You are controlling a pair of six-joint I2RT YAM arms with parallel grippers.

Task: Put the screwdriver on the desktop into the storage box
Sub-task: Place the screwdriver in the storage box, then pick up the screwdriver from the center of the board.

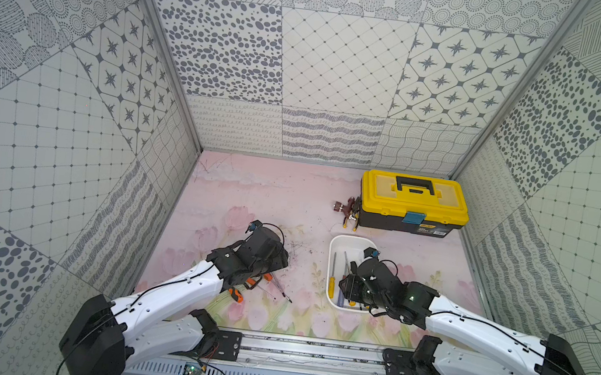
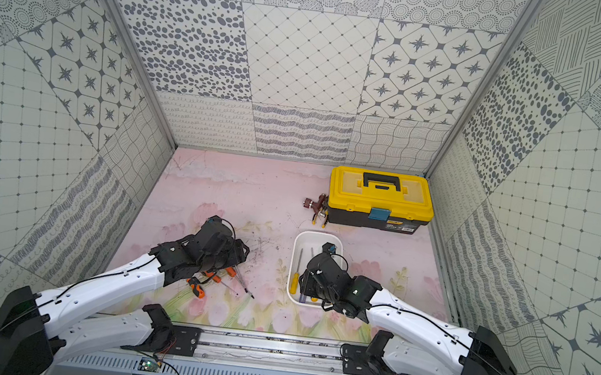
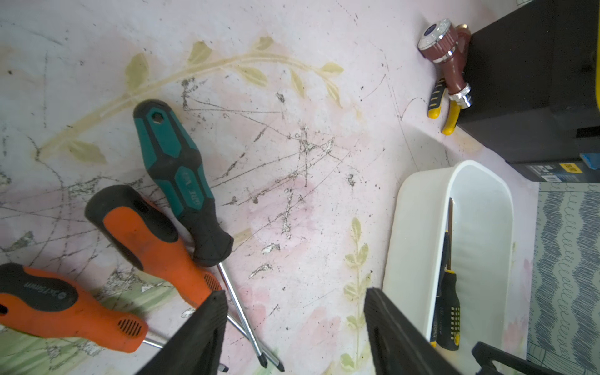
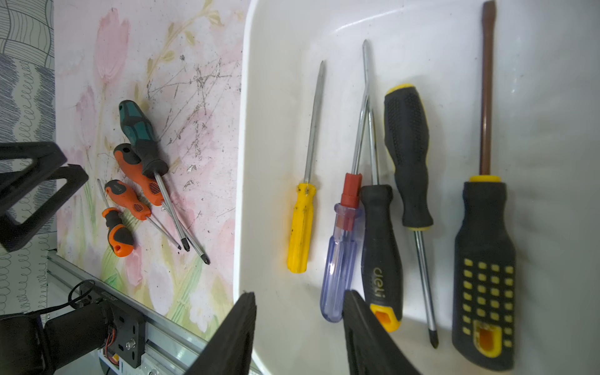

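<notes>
Several screwdrivers lie crossed on the pink tulip desktop: a teal and black one, a large orange one and a smaller orange one. A third, short orange one shows in the right wrist view. My left gripper hangs open just beside their shafts, holding nothing. The white storage box holds several screwdrivers, among them a yellow one, a clear blue one and a black one with yellow dots. My right gripper is open and empty above the box's near end.
A yellow-lidded black toolbox stands at the back right. A maroon nozzle and yellow-handled pliers lie against its left side. Patterned walls close in three sides, and a metal rail runs along the front edge.
</notes>
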